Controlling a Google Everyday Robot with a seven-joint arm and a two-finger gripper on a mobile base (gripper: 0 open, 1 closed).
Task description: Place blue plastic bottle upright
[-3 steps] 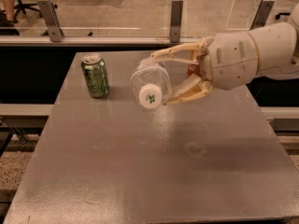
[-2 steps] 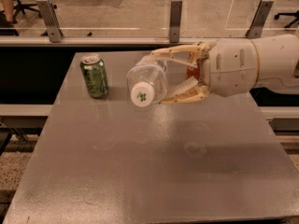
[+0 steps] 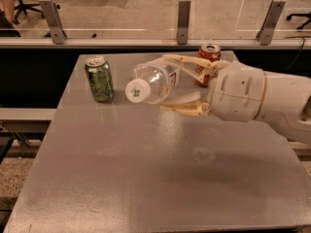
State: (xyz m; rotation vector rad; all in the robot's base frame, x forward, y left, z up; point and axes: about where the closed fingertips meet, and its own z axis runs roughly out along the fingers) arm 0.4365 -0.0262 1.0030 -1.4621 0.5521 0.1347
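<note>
Fingers [image 3: 190,61] are clamped on the blue plastic bottle [image 3: 154,80], one tan finger running across its upper side and the other under its lower side. That puts the gripper [image 3: 164,82] around the far half of the bottle's body. On my screen the bottle is not upright: it lies tipped on its side in the grasp. Its white cap [image 3: 137,90] points left and toward the camera, with a small green mark on the cap's face. The clear body widens back from the cap, and the pale label [image 3: 173,74] with a dark patch sits right where the fingers close. The bottle is over the back-centre part of the tabletop [image 3: 146,178]. I read it as lifted off the surface, though I cannot tell for sure whether its lowest edge touches.

The gripper reaches in from the right side. Its bulky white wrist housing [image 3: 238,92] sits just behind the fingers, and the white arm [image 3: 286,106] runs off the right edge of my view.

A green can [image 3: 99,79] stands upright near the back left of the tabletop, just beside the cap end of the bottle but apart from it. A red can [image 3: 208,62] stands upright near the back edge, behind the upper finger, which crosses in front of it and hides part of it. A soft dark shadow [image 3: 218,166] lies on the grey tabletop below the arm.
</note>
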